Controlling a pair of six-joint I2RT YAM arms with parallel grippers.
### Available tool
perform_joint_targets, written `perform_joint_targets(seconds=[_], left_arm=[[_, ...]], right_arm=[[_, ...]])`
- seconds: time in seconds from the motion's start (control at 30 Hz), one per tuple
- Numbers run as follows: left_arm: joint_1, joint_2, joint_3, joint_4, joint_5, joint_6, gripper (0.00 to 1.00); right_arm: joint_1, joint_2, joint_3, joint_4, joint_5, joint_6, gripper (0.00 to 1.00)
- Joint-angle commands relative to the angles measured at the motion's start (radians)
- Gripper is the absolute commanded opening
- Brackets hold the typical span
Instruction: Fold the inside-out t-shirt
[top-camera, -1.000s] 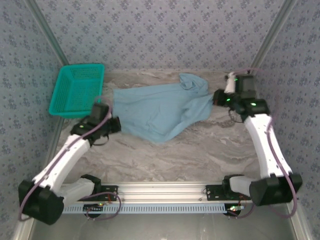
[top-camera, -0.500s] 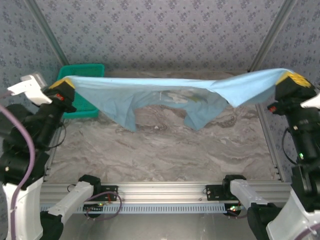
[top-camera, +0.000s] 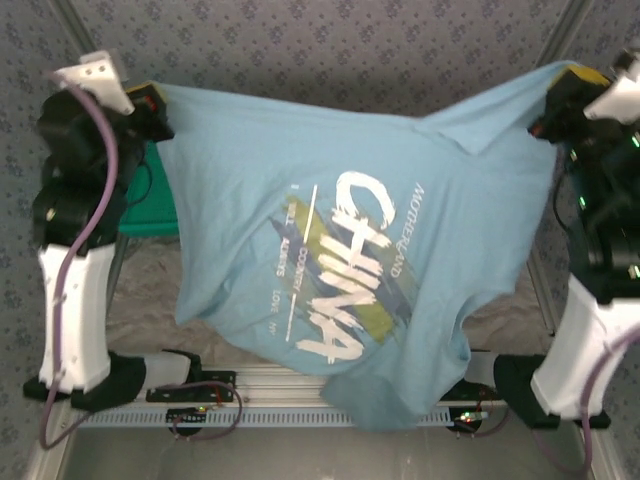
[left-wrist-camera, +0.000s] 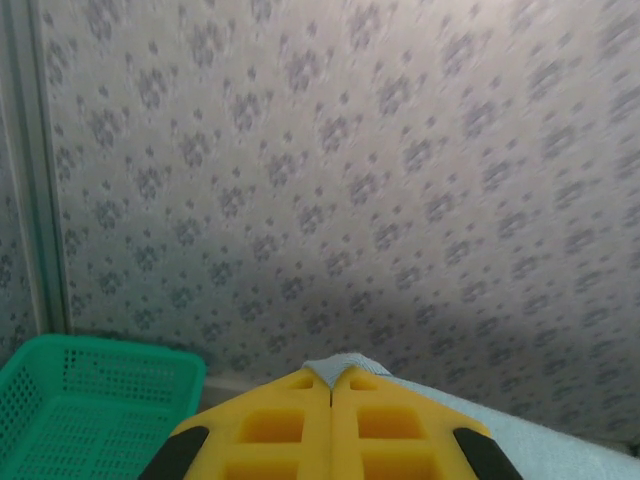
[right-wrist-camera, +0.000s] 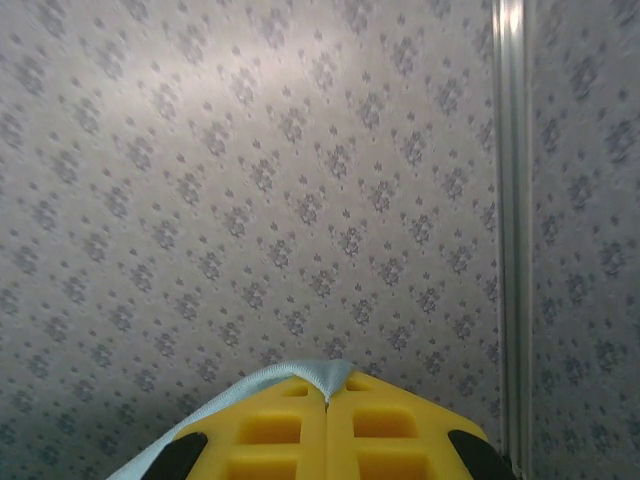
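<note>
The light sky-blue t-shirt (top-camera: 330, 270) hangs stretched between both raised arms, spread wide over the table, its white and yellow print facing the top camera. My left gripper (top-camera: 150, 98) is shut on its upper left corner; a fold of blue cloth (left-wrist-camera: 345, 365) pokes out between the yellow fingers (left-wrist-camera: 280, 425). At the upper right, my right gripper (top-camera: 575, 80) is shut on the other corner, with a blue hem (right-wrist-camera: 300, 375) pinched between its yellow fingers (right-wrist-camera: 390, 430). The shirt's lower edge droops past the table's near rail.
A teal mesh basket (top-camera: 150, 205) stands at the back left, mostly hidden behind the shirt and left arm; it also appears low left as the basket (left-wrist-camera: 80, 410). Patterned walls enclose the marble table (top-camera: 140, 300). A metal rail (top-camera: 270, 385) runs along the near edge.
Both arms have lifted the shirt from lying on the table to hanging high and spread wide; it now faces the camera and covers most of the table.
</note>
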Motion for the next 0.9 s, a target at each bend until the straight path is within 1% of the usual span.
perform_joint_targets(seconds=[0.0, 0.07, 0.13, 0.23, 0.3, 0.4, 0.43, 0.47, 0.53, 0.57, 0.63, 0.7, 0.77, 0.8, 0.83, 0.87], left_arm=[[0.05, 0.079, 0.076, 0.06, 0.012, 0.022, 0.0], [0.081, 0.142, 0.13, 0.074, 0.048, 0.005, 0.0], [0.106, 0.213, 0.22, 0.06, 0.076, -0.006, 0.0], [0.129, 0.319, 0.377, 0.033, 0.115, -0.016, 0.0], [0.143, 0.382, 0.502, -0.026, 0.153, -0.034, 0.0], [0.155, 0.458, 0.653, -0.09, 0.193, -0.045, 0.0], [0.159, 0.469, 0.677, -0.103, 0.209, -0.051, 0.0], [0.16, 0.473, 0.688, -0.119, 0.229, -0.055, 0.0], [0.159, 0.46, 0.653, -0.139, 0.274, -0.064, 0.0], [0.159, 0.444, 0.602, -0.145, 0.312, -0.07, 0.0], [0.157, 0.371, 0.421, -0.131, 0.365, -0.078, 0.0], [0.156, 0.228, 0.065, 0.01, 0.417, -0.108, 0.0], [0.15, 0.08, -0.287, 0.187, 0.444, -0.151, 0.0], [0.14, 0.019, -0.425, 0.226, 0.444, -0.156, 0.0], [0.129, -0.022, -0.52, 0.238, 0.443, -0.164, 0.0], [0.118, -0.057, -0.615, 0.244, 0.466, -0.169, 0.0]], right_arm=[[-0.013, 0.101, 0.019, 0.194, 0.01, -0.007, 0.0], [-0.02, 0.179, 0.076, 0.238, -0.015, 0.019, 0.0], [-0.025, 0.263, 0.164, 0.255, -0.043, 0.043, 0.0], [-0.031, 0.384, 0.331, 0.255, -0.07, 0.085, 0.0], [-0.033, 0.432, 0.407, 0.263, -0.091, 0.116, 0.0], [-0.033, 0.427, 0.398, 0.296, -0.116, 0.14, 0.0], [-0.033, 0.419, 0.386, 0.296, -0.117, 0.148, 0.0], [-0.031, 0.406, 0.366, 0.29, -0.118, 0.15, 0.0], [-0.029, 0.362, 0.288, 0.264, -0.14, 0.146, 0.0], [-0.024, 0.333, 0.235, 0.249, -0.15, 0.14, 0.0], [-0.002, 0.235, 0.038, 0.242, -0.158, 0.122, 0.0], [0.032, 0.098, -0.215, 0.242, -0.156, 0.111, 0.0], [0.07, -0.038, -0.456, 0.221, -0.101, 0.094, 0.0], [0.078, -0.109, -0.571, 0.197, -0.079, 0.106, 0.0], [0.081, -0.172, -0.67, 0.157, -0.062, 0.12, 0.0], [0.082, -0.231, -0.761, 0.112, -0.038, 0.137, 0.0]])
